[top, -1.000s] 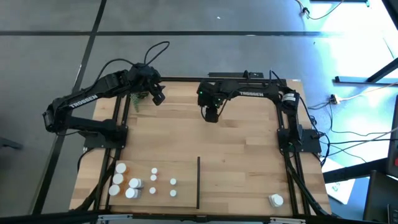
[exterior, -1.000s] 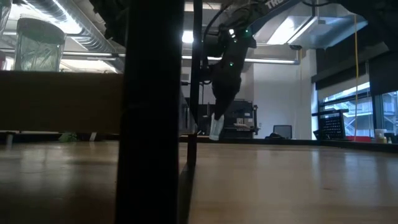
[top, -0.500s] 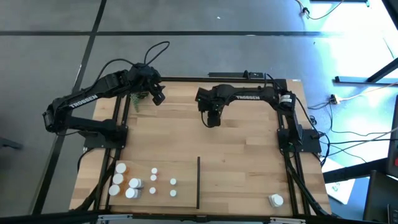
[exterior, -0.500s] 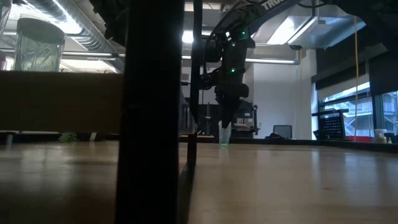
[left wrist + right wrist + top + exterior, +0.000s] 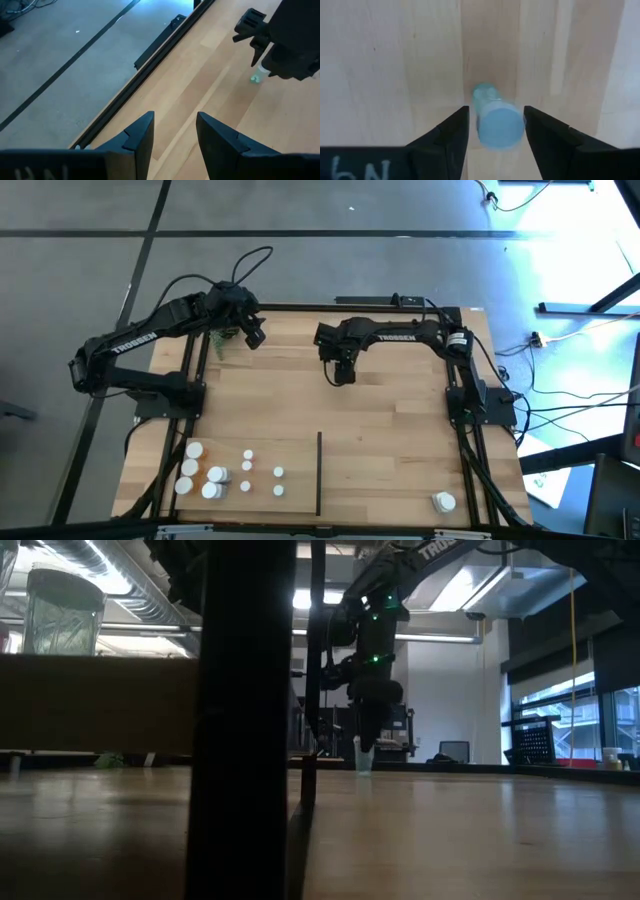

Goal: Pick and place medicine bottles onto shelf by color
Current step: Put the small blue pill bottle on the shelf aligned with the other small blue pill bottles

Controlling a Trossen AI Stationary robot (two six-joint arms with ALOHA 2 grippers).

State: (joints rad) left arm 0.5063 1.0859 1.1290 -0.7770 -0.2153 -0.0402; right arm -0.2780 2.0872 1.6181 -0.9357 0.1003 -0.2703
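My right gripper (image 5: pixel 343 372) stands at the far middle of the light-wood shelf board (image 5: pixel 400 430), pointing down, opening around a small pale medicine bottle (image 5: pixel 499 127) with a white cap. The bottle also shows in the low view (image 5: pixel 362 758) and in the left wrist view (image 5: pixel 257 77). My left gripper (image 5: pixel 255 335) hangs open and empty over the board's far left corner. Several white and orange bottles (image 5: pixel 215 478) stand at the near left, left of the black divider strip (image 5: pixel 319 470). One white bottle (image 5: pixel 443 502) stands at the near right. My right gripper has the bottle's capped top (image 5: pixel 516 131) between its two fingers, which come from above and point down. One finger (image 5: pixel 536 131) meets the cap's side; a thin gap shows at the other finger. The bottle stands upright with its base on the board (image 5: pixel 362 770).
A small green plant (image 5: pixel 218 340) stands at the far left corner beside my left gripper. Black rails (image 5: pixel 455 420) edge the board. A dark post (image 5: pixel 245 720) fills the low view's left. Bare board lies between the two bottle groups.
My right gripper has come down with the bottle and turned from tilted to upright. The bottle hung clear of the board a second ago; it now stands on it. In the last half second the gripper has barely moved.
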